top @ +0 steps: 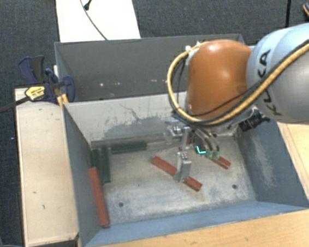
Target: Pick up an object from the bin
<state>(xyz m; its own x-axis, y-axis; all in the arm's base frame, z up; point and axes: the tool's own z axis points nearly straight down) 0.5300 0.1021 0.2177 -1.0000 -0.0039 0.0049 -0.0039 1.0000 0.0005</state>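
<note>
Grey metal bin [80, 172], floor scuffed and dusty, dark carpet [2, 32] all round. Gripper [183, 172] low at mid-floor, right over the middle of a slanted red bar [163, 165]; cannot tell how far the jaws stand open. Short red block [221, 163] nearer the right wall. Along the left wall, long red bar [100, 200] and dark green block [102, 165]; second green block [127, 147] by the back wall.
</note>
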